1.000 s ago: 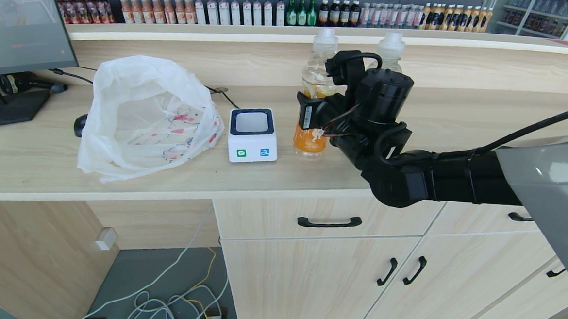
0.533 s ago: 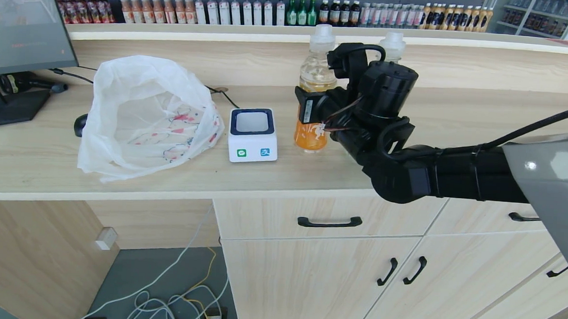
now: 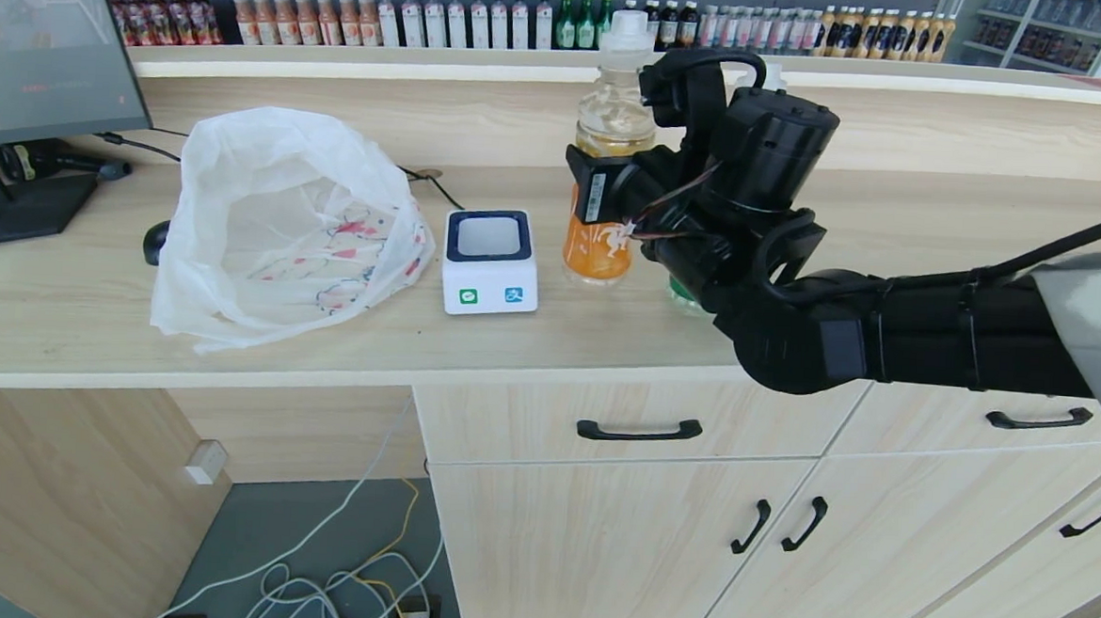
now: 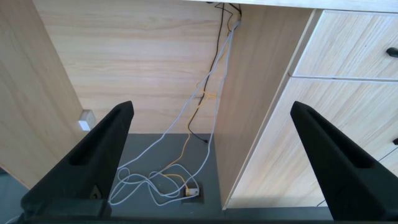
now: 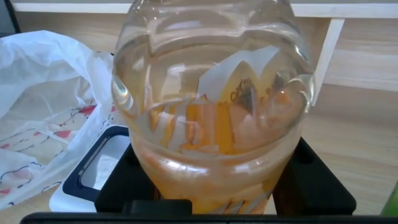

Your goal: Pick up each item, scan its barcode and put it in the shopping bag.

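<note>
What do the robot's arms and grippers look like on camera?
The black right arm has a round joint housing, looped black cable and red and white wires; the right gripper carries a white sticker. The left gripper has two black wedge-shaped fingers.

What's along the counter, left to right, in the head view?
monitor → shopping bag → barcode scanner → orange drink bottle
</note>
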### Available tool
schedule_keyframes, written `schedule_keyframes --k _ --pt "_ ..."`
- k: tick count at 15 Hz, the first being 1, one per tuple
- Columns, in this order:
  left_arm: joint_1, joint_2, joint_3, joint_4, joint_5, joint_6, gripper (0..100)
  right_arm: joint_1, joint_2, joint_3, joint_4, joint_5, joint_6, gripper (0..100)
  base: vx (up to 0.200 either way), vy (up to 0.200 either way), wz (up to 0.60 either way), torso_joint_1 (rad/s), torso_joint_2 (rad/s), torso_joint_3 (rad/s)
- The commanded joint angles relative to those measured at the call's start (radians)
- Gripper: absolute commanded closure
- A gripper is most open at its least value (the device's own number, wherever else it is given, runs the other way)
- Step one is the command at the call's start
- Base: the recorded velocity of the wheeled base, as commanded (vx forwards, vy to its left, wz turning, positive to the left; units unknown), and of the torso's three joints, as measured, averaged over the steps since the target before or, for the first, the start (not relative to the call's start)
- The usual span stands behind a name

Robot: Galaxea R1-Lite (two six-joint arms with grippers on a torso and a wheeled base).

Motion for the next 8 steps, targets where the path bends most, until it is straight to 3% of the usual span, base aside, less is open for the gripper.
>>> schedule_keyframes --k 1,8 --pt "0.000 0.001 0.000 0.000 0.000 -0.001 0 0.011 -0.046 0.034 -0.002 -0.001 -0.001 100 0.000 0.000 0.00 0.000 0.00 0.000" --pt "0.000 0.000 0.000 0.000 0.002 -0.001 0 0.085 -0.214 0.274 -0.074 -0.026 -0.002 100 0.000 0.000 0.00 0.000 0.00 0.000"
